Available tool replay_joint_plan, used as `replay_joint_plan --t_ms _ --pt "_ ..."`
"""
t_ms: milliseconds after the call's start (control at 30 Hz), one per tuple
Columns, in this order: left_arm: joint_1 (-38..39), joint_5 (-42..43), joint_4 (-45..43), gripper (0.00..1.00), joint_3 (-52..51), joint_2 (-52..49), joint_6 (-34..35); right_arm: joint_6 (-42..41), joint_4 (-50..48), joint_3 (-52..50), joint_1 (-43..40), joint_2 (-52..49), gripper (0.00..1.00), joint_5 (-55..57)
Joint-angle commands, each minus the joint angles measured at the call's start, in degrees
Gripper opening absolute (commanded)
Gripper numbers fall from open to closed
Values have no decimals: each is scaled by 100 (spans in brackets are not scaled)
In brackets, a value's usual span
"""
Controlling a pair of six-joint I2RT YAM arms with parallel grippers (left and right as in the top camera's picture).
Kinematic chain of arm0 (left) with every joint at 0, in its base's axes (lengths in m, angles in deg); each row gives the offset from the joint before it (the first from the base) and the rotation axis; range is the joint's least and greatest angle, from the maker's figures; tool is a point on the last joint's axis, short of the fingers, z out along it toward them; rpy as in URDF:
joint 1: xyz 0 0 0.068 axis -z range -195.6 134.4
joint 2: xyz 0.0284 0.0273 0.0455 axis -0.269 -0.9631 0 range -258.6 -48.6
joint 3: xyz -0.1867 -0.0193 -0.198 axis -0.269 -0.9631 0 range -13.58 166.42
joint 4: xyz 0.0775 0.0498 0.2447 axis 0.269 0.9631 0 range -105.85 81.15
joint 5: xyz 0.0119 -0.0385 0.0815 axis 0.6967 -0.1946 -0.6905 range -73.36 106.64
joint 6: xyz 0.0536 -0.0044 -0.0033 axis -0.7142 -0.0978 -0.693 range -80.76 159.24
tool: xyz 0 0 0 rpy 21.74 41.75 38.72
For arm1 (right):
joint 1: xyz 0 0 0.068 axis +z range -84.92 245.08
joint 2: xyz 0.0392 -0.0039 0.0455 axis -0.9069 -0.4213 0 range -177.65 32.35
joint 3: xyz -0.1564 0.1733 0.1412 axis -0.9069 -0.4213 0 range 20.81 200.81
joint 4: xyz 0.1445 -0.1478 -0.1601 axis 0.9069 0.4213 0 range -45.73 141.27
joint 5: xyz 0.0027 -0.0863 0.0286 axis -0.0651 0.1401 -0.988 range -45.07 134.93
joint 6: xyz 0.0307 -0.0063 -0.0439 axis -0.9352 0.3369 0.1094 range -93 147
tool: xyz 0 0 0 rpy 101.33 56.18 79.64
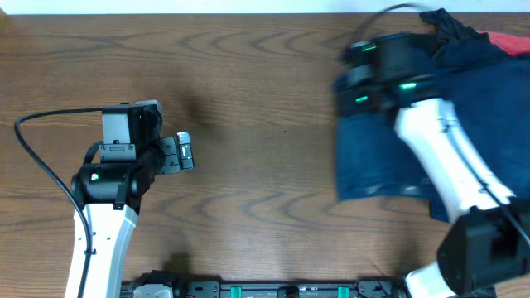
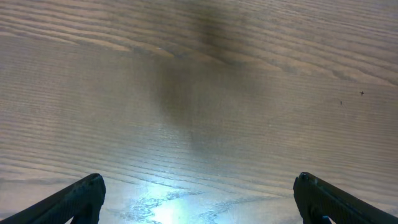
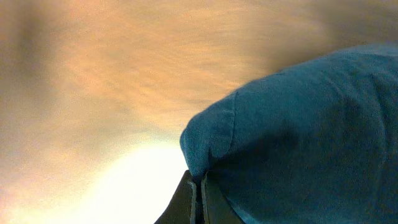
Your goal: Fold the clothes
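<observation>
Right tool pinches the dark blue shorts by an edge while left tool hangs spread above the desk.

My left arm and right arm are smooth white tubes joined by bulky black housings that carry small green lights. Just behind my left gripper, grey and black with pale markings, sits a boxy black block. A thin black cable loops off from there. My right gripper has dark, flat fingers.
</observation>
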Motion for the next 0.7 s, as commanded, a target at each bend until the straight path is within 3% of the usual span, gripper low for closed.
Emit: replay_joint_plan --t_ms 0,133,233,300,400,533,667 --pt "-22 59 -20 98 94 0 13 -96 -264 -4 730 -184 1 114" --pt "-22 59 -61 98 94 0 13 -739 -997 -4 1338 -455 6 1154" --pt "-22 59 -63 98 94 0 13 -988 -1650 -4 1534 -555 43 1792" --pt "-22 61 -61 98 94 0 13 -994 -1891 22 1537 -496 46 2173" --pt "-17 400 -59 98 94 0 13 -997 -1692 216 1338 -295 73 2767" --pt "-7 1139 -55 99 92 -61 17 -1010 -697 468 730 122 75 3012" --pt "203 1722 -39 100 87 -339 280 -1255 356 476 -61 529 87 2977"
